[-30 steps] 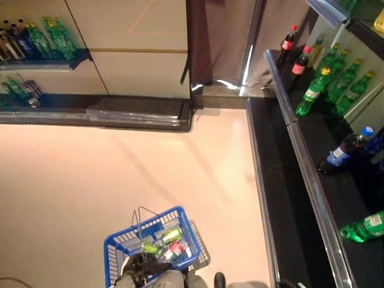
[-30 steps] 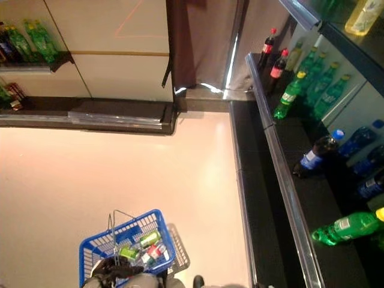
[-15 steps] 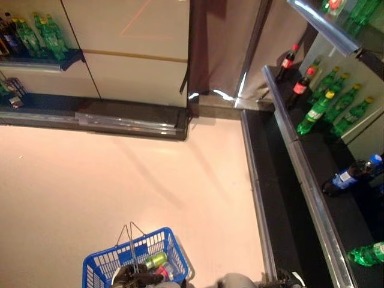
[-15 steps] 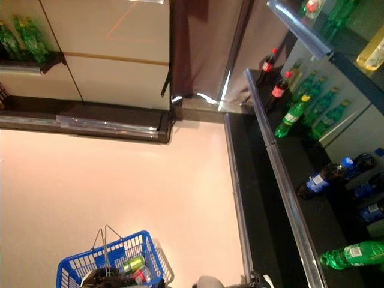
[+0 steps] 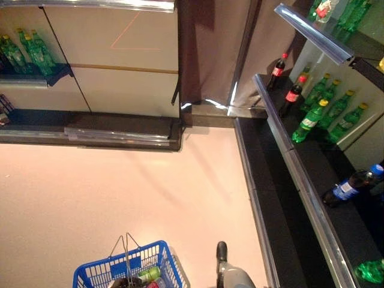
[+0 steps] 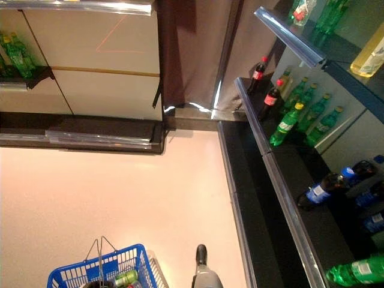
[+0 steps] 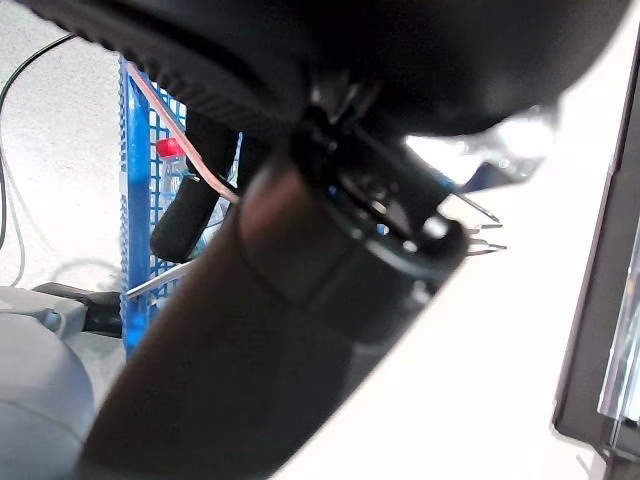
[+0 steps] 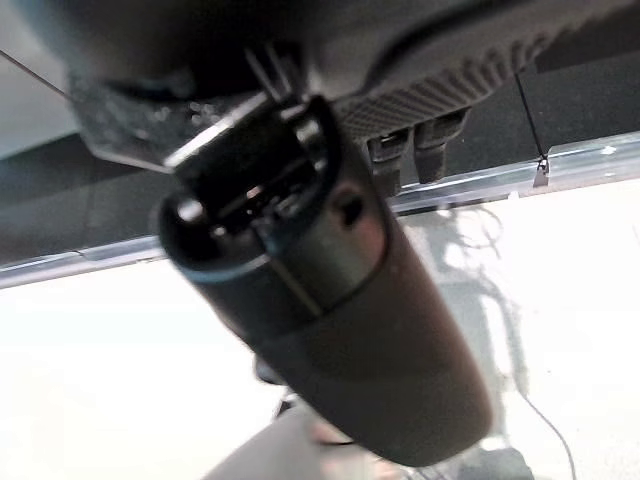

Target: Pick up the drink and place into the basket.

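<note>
Bright overhead light; floor (image 5: 120, 192) washed pale; wrist views perhaps defocused.

A blue plastic basket (image 5: 96, 273) of open lattice sits at 7 o'clock, with thin bare-metal wire handles (image 5: 125, 246). Inside it lies a glossy green can (image 5: 148, 274). The floor (image 5: 120, 192) is smooth, pale and faintly shiny. At 3 o'clock, matt black shelves (image 5: 312, 159) carry a bright, polished metal edge rail (image 5: 312, 204). Glossy clear-plastic bottles (image 5: 309, 120), green and dark, stand there. At 12 o'clock hangs a dark cloth curtain (image 5: 207, 54). The right hand (image 8: 330, 300) looks smooth, dark and slightly glossy.
</note>
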You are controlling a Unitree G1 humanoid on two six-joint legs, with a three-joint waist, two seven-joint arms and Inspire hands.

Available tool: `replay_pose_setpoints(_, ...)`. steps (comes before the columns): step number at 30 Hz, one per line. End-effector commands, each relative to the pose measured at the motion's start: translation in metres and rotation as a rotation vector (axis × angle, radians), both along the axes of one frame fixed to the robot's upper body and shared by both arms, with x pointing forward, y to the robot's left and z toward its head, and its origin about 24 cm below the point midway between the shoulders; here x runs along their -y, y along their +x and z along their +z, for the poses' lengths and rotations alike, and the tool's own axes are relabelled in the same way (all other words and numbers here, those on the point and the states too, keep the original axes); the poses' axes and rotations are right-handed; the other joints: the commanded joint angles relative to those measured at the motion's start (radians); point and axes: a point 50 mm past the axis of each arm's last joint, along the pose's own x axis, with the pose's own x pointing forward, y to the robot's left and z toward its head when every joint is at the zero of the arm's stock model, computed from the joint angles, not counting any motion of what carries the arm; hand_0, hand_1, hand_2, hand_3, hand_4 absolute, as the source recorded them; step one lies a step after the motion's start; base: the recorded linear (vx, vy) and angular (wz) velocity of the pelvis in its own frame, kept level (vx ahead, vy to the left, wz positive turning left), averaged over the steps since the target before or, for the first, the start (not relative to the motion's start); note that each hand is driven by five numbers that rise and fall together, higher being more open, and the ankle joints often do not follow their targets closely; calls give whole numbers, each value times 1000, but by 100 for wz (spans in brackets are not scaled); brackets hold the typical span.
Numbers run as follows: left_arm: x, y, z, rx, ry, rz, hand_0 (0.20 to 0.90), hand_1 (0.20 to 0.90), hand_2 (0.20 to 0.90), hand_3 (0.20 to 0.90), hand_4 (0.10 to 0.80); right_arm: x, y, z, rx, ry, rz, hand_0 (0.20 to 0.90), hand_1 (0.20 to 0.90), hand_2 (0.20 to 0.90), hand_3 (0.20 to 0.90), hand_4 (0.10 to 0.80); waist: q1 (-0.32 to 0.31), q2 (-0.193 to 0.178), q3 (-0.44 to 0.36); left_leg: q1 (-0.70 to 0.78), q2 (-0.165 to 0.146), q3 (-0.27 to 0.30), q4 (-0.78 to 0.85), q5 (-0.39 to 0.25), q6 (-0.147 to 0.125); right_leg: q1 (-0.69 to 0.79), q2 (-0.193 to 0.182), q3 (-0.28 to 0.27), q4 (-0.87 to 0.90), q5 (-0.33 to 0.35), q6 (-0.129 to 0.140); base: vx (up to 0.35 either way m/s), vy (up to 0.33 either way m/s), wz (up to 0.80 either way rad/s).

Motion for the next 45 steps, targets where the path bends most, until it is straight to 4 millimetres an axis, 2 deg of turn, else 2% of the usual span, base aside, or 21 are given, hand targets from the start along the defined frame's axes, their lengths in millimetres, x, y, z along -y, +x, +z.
replay_pose_setpoints(1,-10,77,30,349,52,-135,300,300,300,200,100,19,20,8,51,-62,3,900,900,900,900,800,0,11,-5,-34,-59,-136,124,-61,9,-21,32,9,10,136,-9,440,-138,59)
replay_pose_setpoints(3,-6,75,29,352,42,-137,300,300,300,200,100,20,18,8,54,-65,4,900,900,900,900,800,-19,22,-25,-4,-51,-142,143,-86,1,-21,49,32,67,123,-19,422,-160,79)
replay_pose_setpoints(5,-6,74,28,344,41,-130,300,300,300,200,100,20,16,8,46,-75,2,900,900,900,900,800,-30,37,-47,16,-20,-127,173,-93,-17,-10,60,46,125,87,-45,410,-231,37)
replay_pose_setpoints(8,-6,77,31,379,15,-141,300,300,300,200,100,19,27,10,82,-67,54,900,900,900,900,800,-29,52,-71,-14,39,-120,333,59,-83,42,97,48,144,9,-101,330,-271,3)
replay_pose_setpoints(9,-7,77,32,386,11,-129,300,300,300,200,100,21,28,11,85,-70,57,900,900,900,900,800,-27,50,-75,-32,43,-125,394,101,-96,58,101,54,136,-3,-110,324,-303,4)
replay_pose_setpoints(10,-6,80,33,409,-6,-92,300,300,300,200,100,26,31,13,90,-83,66,900,900,900,900,800,-15,33,-78,-115,33,-117,583,160,-118,99,96,64,122,-27,-129,288,-288,-5)
replay_pose_setpoints(11,-3,83,33,422,-17,-86,300,300,300,200,100,30,33,15,93,-96,73,900,900,900,900,800,1,11,-73,-209,2,-102,748,185,-128,135,84,71,116,-47,-145,263,-262,-5)
replay_pose_setpoints(13,2,88,34,436,-28,-91,300,300,300,200,100,36,37,18,104,-108,65,900,900,900,900,800,22,-3,-60,-330,-13,-74,898,189,-132,173,82,78,113,-69,-161,200,-190,-35)
replay_pose_setpoints(15,5,91,36,453,-36,-86,300,300,300,200,100,37,42,20,122,-107,61,900,900,900,900,800,53,-8,-35,-451,-7,-51,953,157,-116,216,96,93,112,-94,-167,204,-166,-53)
replay_pose_setpoints(16,4,92,36,460,-36,-82,300,300,300,200,100,37,45,21,130,-102,67,900,900,900,900,800,63,-13,-28,-490,-11,-45,928,157,-107,226,100,100,110,-101,-167,284,-152,-3)
replay_pose_setpoints(17,2,93,38,467,-31,-66,300,300,300,200,100,36,51,21,140,-97,82,900,900,900,900,800,81,-13,-13,-518,-12,-39,825,157,-98,249,123,124,101,-115,-164,374,-118,-30)
replay_pose_setpoints(19,-5,91,39,466,-15,-53,300,300,300,200,100,32,56,21,135,-88,93,900,900,900,900,800,111,5,2,-520,31,-47,516,212,-105,293,187,183,86,-149,-160,463,-49,-75)
replay_pose_setpoints(21,-9,82,37,450,-2,-47,300,300,300,200,100,27,56,19,120,-82,98,900,900,900,900,800,151,23,6,-524,58,-117,243,281,-120,341,241,251,81,-187,-162,512,0,-72)
replay_pose_setpoints(24,-13,68,34,427,7,-29,300,300,300,200,100,24,50,16,111,-85,119,900,900,900,900,800,189,29,2,-530,63,-207,122,323,-140,391,272,339,84,-228,-164,379,28,-106)
replay_pose_setpoints(26,-16,63,34,423,3,-19,300,300,300,200,100,26,47,16,109,-96,117,900,900,900,900,800,197,30,0,-549,54,-227,166,325,-140,404,270,369,90,-243,-159,231,69,-114)
replay_pose_setpoints(27,-19,63,35,423,4,6,300,300,300,200,100,26,46,16,106,-99,138,900,900,900,900,800,197,23,-8,-548,49,-221,172,290,-128,403,251,372,90,-245,-148,170,59,-123)
replay_pose_setpoints(28,-19,63,35,423,4,6,300,300,300,200,100,26,46,16,106,-99,138,900,900,900,900,800,198,21,-7,-546,48,-219,172,289,-128,404,249,373,90,-246,-148,161,50,-108)
replay_pose_setpoints(32,-25,74,39,444,-4,21,300,300,300,200,100,28,35,15,91,-93,138,900,900,900,900,800,176,6,-27,-489,33,-215,163,233,-98,405,207,352,90,-248,-114,245,67,-54)
replay_pose_setpoints(38,-20,90,43,477,-23,-17,300,300,300,200,100,18,29,10,86,-69,107,900,900,900,900,800,161,-5,-46,-438,24,-209,156,190,-70,382,189,333,103,-246,-100,173,44,-19)
replay_pose_setpoints(42,-14,97,43,465,-23,-82,300,300,300,200,100,8,23,7,86,-47,72,900,900,900,900,800,108,-5,-44,-390,19,-161,118,171,-44,330,186,357,157,-210,-79,191,61,-10)
replay_pose_setpoints(45,-11,110,48,490,-27,-100,300,300,300,200,100,5,29,7,127,-42,30,900,900,900,900,800,86,-2,-24,-400,26,-129,131,158,-31,259,171,353,190,-178,-63,-61,4,-28)
